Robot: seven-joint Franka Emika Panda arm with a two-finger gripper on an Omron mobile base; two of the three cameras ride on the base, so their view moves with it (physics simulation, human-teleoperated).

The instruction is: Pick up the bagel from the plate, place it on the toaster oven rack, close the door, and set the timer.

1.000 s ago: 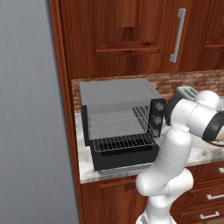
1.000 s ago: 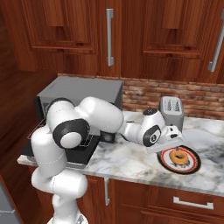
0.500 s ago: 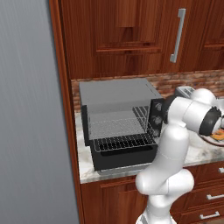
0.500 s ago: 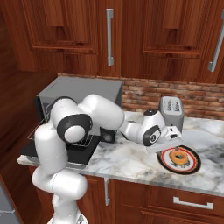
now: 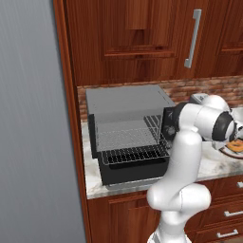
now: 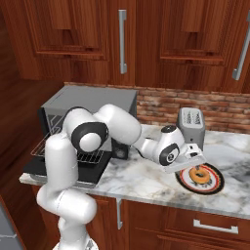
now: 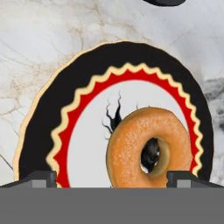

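The bagel (image 7: 131, 148), a golden-brown ring, lies on the right part of the plate (image 7: 57, 100), which has a dark band, a red zigzag rim and a pale centre. Both rest on the marble counter, bagel (image 6: 199, 174) on plate (image 6: 215, 185), at the right. My gripper (image 6: 194, 160) hangs open just above the plate's left side, and its fingertips (image 7: 40, 178) stand over the plate's left rim and the right part of the bagel, apart from it. At the left, the toaster oven's door (image 5: 135, 174) hangs open and the wire rack (image 5: 135, 155) sticks out over it. The plate (image 5: 236, 151) peeks out behind my arm.
A silver two-slot toaster (image 6: 191, 124) stands right behind the plate by the brick wall. The black, grey-topped toaster oven (image 6: 90, 100) fills the counter's left end. Wooden cabinets hang above. My own arm stretches across the counter between the oven and the plate.
My hand has sunk a little closer to the plate and the elbow has swung slightly. The bagel, plate and oven door have stayed put.
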